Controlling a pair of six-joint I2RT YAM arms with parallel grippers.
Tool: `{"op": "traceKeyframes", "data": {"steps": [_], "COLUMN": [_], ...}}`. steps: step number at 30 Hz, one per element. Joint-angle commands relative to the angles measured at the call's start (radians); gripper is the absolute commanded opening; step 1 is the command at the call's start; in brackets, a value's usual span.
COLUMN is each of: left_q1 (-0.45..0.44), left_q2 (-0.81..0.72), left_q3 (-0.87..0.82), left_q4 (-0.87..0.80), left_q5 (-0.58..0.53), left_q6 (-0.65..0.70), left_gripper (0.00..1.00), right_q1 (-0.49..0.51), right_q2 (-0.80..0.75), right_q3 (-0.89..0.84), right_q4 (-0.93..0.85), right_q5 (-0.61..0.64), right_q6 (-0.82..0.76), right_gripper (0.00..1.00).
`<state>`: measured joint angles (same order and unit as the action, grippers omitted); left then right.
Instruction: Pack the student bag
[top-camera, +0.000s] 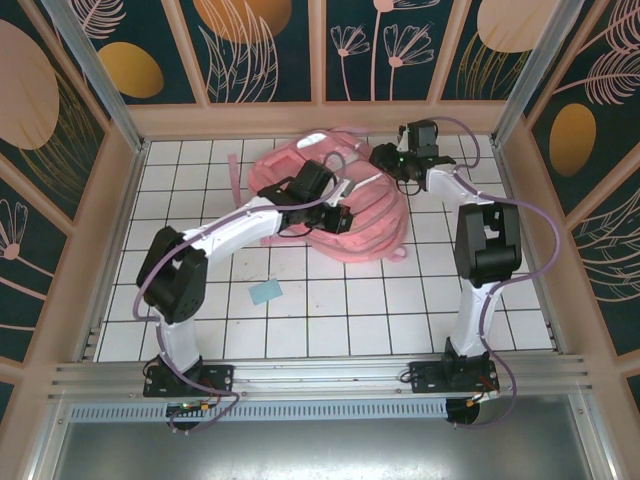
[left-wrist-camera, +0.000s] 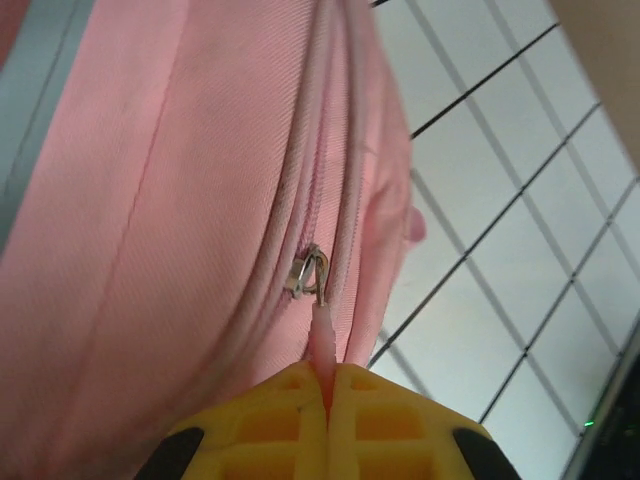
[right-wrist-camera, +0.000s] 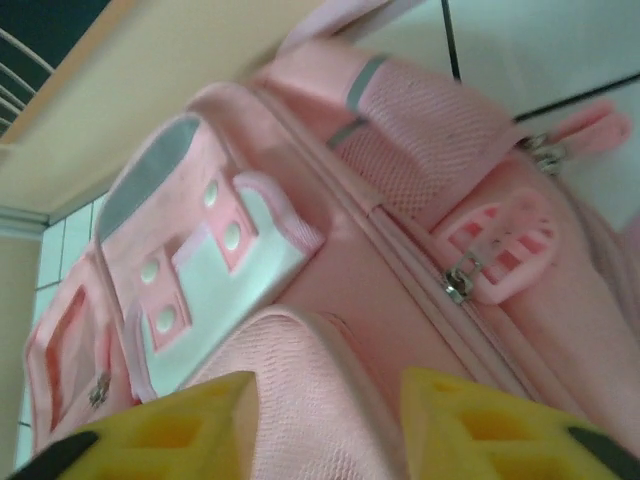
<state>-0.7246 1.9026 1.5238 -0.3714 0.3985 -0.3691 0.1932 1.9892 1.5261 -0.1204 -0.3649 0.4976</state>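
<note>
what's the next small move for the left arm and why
Probably a gentle pull of the zipper tab along the zipper line. The left gripper is shut on that tab, by the metal slider on the bag. The right gripper is open over the bag, not holding it, so a hard tug might drag it.

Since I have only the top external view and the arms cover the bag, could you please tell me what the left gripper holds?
Observer: The left gripper is shut on the pink zipper pull of the student bag.
Operator: Thanks. And the right gripper?
Observer: The right gripper is open, with padded pink mesh of the bag between its fingers.
Operator: Any zipper near it?
Observer: Yes, a metal slider with a pink tab, just beyond its fingers.
</note>
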Motion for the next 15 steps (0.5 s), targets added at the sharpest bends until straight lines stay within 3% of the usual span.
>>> {"op": "traceKeyframes", "data": {"steps": [1,5,10,15], "left_q1": [-0.015,-0.015,-0.015,-0.015], "left_q2": [0.071,0.134,0.168,0.146], "left_q3": [0.141,0.258,0.295,0.234], "left_q4": [0.061,0.080,0.075,0.099], "left_q5": [0.101,0.118,0.140,0.149], "left_q6": [-0.044,-0.054,-0.047,-0.052], "left_gripper": [0.00,0.00,0.00,0.00], "right_q1": [0.003,-0.004,-0.012,-0.011], "right_q2": [-0.103,-0.263,-0.396,-0.415], "right_q3": [-0.032,-0.168,-0.291,-0.382], "right_q4": [0.034,0.026,-0.008,0.057], "right_q5": [0.070,0.092,0.048,-0.052], "right_q6": [0.001,0.006,0.048,0.140], "right_gripper": [0.57,0.67,0.68,0.68]}}
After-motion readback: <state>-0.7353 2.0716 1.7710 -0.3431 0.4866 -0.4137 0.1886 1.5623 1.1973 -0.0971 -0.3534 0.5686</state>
